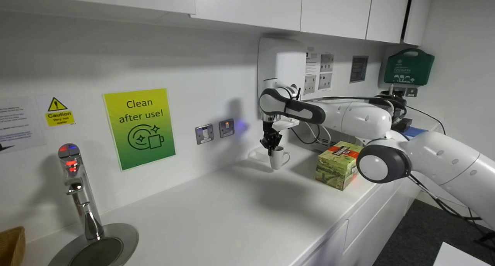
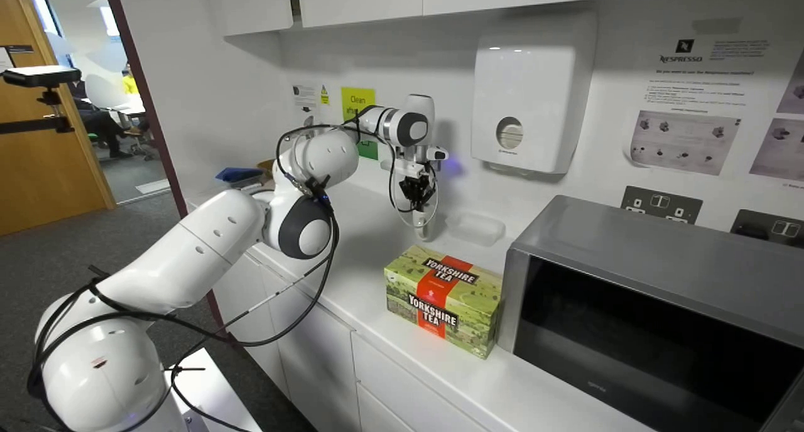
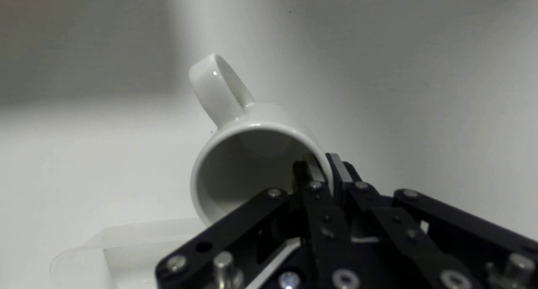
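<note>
My gripper (image 3: 323,165) is shut on the wall of a white mug (image 3: 218,91). In the wrist view one finger reaches inside the mug and the other presses from outside, with the rim pinched between them. The mug's handle points away from the gripper there. In an exterior view the mug (image 1: 275,160) hangs or stands slightly tilted beneath the gripper (image 1: 272,148); whether its base touches the counter I cannot tell. Cables partly cover the mug (image 2: 422,231) in an exterior view. Beside it is a clear plastic tub (image 2: 475,229), also visible in the wrist view.
A Yorkshire Tea box (image 2: 443,300) sits on the white counter (image 1: 216,215), with a microwave (image 2: 628,319) beyond it. A paper towel dispenser (image 2: 534,93) hangs on the wall. A tap (image 1: 81,192) and round drain (image 1: 98,252) are at the counter's far end, near a wicker basket (image 1: 11,242).
</note>
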`<state>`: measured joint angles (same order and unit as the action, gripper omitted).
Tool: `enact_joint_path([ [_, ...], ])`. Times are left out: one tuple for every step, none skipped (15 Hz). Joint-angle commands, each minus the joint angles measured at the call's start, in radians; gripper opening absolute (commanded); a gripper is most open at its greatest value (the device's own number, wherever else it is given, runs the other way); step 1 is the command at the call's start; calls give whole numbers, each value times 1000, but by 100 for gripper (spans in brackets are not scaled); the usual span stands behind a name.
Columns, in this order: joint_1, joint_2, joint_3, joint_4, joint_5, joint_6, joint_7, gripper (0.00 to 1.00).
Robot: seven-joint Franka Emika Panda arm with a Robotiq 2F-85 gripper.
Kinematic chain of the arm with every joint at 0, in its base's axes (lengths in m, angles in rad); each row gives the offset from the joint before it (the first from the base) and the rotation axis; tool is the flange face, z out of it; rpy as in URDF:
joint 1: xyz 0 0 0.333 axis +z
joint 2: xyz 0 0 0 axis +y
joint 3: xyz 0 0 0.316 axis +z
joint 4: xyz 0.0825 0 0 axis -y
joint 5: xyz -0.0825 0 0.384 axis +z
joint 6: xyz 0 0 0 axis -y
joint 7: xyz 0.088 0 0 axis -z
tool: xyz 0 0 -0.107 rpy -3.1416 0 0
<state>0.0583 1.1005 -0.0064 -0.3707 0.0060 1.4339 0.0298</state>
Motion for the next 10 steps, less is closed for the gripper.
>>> enact_joint_path([
  [9,-10,-10,-8,-18,46,29,2],
  [8,-8,-8,-8,-15,57,31,2],
  [7,-7,-7,-8,-14,67,35,2],
  [5,-6,-7,-8,-12,76,38,2],
  [3,-6,-6,-8,-11,84,43,2],
  [-1,-7,-5,-8,-8,90,47,2],
  [-4,-7,-6,-9,-8,96,54,2],
  [-7,-8,-5,-10,-6,99,60,2],
  [-11,-8,-5,-11,-5,101,65,2],
  [-15,-9,-5,-12,-4,103,70,2],
])
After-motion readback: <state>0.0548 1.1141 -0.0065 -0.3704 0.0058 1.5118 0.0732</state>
